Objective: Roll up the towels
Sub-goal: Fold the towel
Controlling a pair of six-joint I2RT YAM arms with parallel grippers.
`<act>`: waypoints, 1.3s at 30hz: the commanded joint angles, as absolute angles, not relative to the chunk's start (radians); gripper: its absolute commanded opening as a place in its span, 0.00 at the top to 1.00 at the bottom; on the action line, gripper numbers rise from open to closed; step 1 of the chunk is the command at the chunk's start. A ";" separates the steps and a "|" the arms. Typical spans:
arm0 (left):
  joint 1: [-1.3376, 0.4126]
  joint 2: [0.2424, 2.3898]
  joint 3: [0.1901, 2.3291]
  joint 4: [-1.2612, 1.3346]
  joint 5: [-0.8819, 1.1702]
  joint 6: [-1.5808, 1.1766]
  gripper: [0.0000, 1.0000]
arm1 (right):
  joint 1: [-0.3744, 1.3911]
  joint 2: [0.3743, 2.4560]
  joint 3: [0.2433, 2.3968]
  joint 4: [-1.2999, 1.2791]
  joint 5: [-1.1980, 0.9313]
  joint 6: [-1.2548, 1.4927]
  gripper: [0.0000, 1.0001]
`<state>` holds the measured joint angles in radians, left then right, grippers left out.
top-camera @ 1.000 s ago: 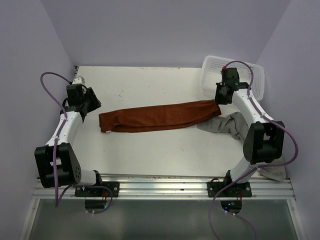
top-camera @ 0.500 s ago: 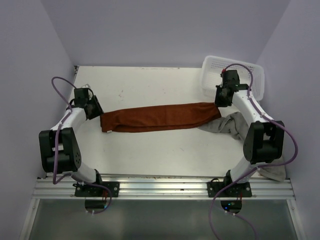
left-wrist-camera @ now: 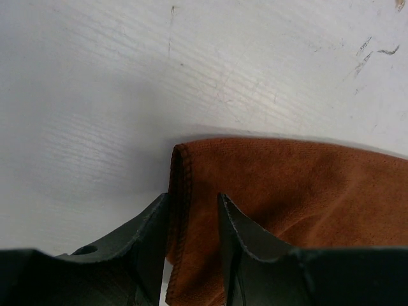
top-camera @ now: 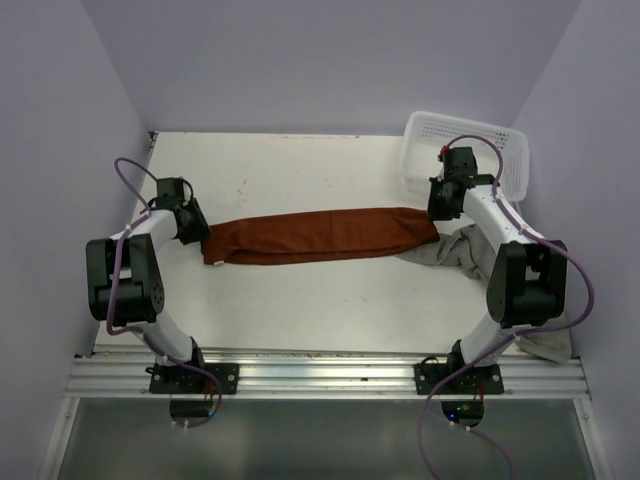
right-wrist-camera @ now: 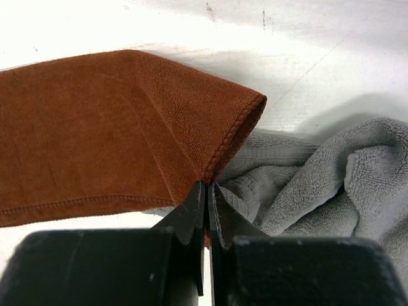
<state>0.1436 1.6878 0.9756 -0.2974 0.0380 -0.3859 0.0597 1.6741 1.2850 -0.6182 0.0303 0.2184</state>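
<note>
The rust-brown towel (top-camera: 320,234) lies stretched in a long flat band across the table's middle. My left gripper (top-camera: 203,232) is at its left end; in the left wrist view the gripper (left-wrist-camera: 193,197) is open, with the towel's (left-wrist-camera: 287,185) hemmed edge between the fingers. My right gripper (top-camera: 437,212) is shut on the towel's right corner; the right wrist view shows the gripper (right-wrist-camera: 206,185) pinching the towel's (right-wrist-camera: 95,127) hem. The grey towel (top-camera: 462,250) lies crumpled just right of that end, partly under it, and shows in the right wrist view (right-wrist-camera: 331,178).
A white mesh basket (top-camera: 470,130) stands tilted at the back right, behind my right arm. More grey cloth (top-camera: 545,345) hangs by the table's right front edge near the right arm's base. Purple walls close in on three sides of the white table (top-camera: 300,170).
My left arm has folded in and brought its gripper down and right onto the towel's left end. My right gripper has lowered slightly, still holding the right corner.
</note>
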 commanded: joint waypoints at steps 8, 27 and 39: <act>0.152 1.706 1.029 -0.247 0.046 -0.423 0.69 | 0.057 1.655 1.267 -0.575 0.005 0.195 1.00; 0.192 1.718 1.055 -0.229 0.061 -0.417 0.94 | 0.057 1.667 1.269 -0.574 0.005 0.184 1.00; 0.199 1.727 1.100 -0.245 0.032 -0.408 1.00 | 0.057 1.675 1.272 -0.577 0.005 0.176 1.00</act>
